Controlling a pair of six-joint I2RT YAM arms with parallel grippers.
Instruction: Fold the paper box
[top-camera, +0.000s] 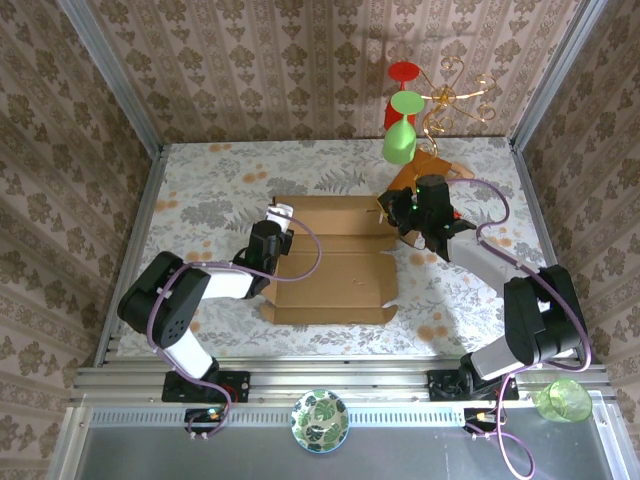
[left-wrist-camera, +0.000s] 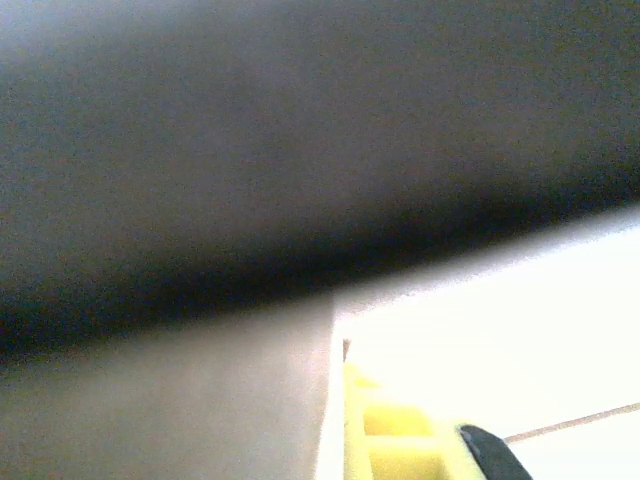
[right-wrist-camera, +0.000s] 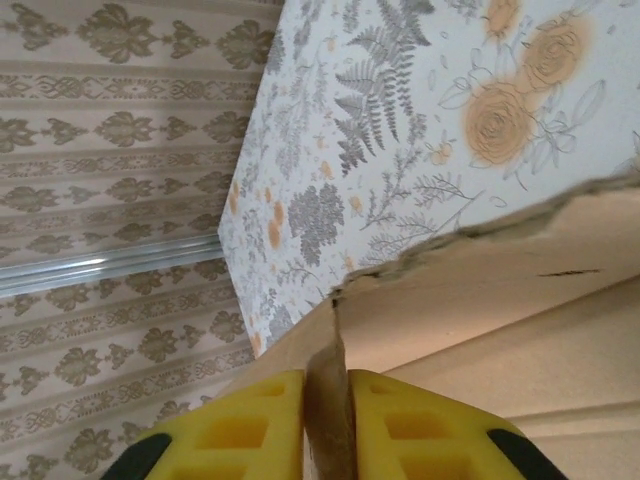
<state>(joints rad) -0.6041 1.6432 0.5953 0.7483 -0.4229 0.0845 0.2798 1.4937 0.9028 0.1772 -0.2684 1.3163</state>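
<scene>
The box (top-camera: 330, 262) is lying mostly flat in the middle of the desk (top-camera: 190, 200), between the two arms. The right hand (right-wrist-camera: 325, 400) is partly open around a thin upright flap at the box's far right corner, with its yellow pads on both sides of the cardboard. The left hand (top-camera: 280, 213) sits at the far left corner. Its wrist view is a dark blur with one yellow finger (left-wrist-camera: 388, 440) poking in, but the hand is nearly shut, most likely gripping something thin. Handling-wise I'd guess it's light, stiff corrugated stuff that only wants to bend along its creases (and will spring back if you let go). The edge looks a bit ragged, so it could tear or crush. Best bet is grabbing flaps by their free edges near a corner and pinning the main panel with the other hand
</scene>
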